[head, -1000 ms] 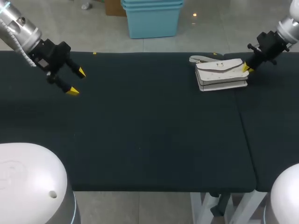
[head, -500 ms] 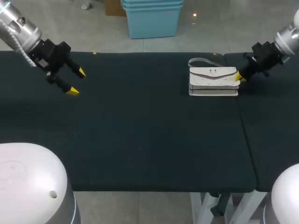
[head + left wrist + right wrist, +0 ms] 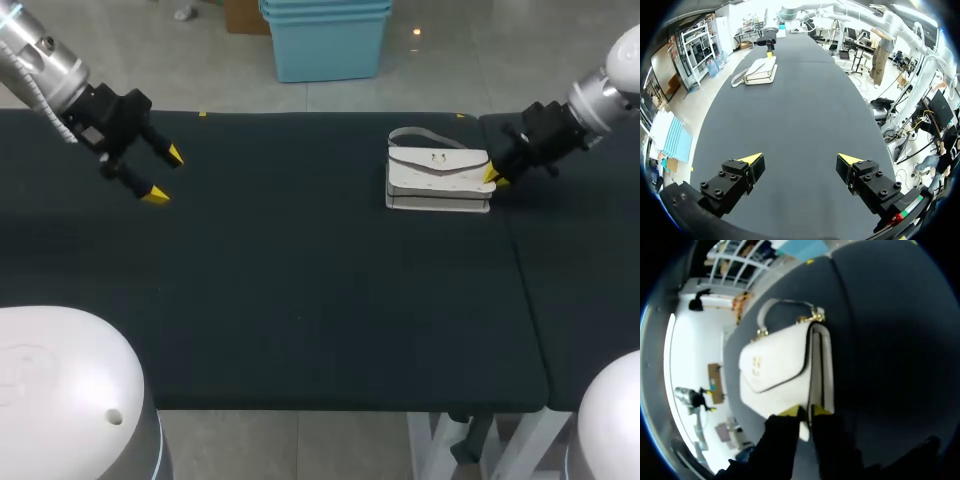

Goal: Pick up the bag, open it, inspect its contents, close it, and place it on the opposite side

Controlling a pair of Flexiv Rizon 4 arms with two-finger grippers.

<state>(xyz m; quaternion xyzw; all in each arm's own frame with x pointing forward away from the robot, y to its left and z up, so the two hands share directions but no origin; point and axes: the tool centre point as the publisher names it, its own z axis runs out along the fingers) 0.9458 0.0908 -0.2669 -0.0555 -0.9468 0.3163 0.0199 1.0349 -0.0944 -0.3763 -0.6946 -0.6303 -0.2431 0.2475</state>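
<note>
Notably, over the last second the bag [image 3: 438,178] has travelled across the table [image 3: 300,300] from the right side toward the middle, and the right gripper [image 3: 492,176] has travelled with it at its right end. During the same interval the bag has turned from a skewed heading to one nearly square with the table's far edge. The left gripper [image 3: 163,174] has not moved.

Meaning for the task: this is judged to be the repositioning stage, bringing the bag within range of both arms. The bag is not yet lifted, its flap is shut, and opening, inspection and closing are all outstanding.

Present layout:
1. The bag lies flat on the table, right of centre and toward the far edge, flap uppermost.
2. Its handle [image 3: 415,135] loops out flat on the cloth on the far side.
3. The right gripper sits at the bag's right end. In the right wrist view its yellow tips stand almost together, and a thin edge of the bag appears to be pinched between them, though the contact is partly hidden by the fingers [image 3: 790,412].
4. The left gripper hangs over the left far part of the table, fingers spread wide and holding nothing, well apart from the bag
</note>
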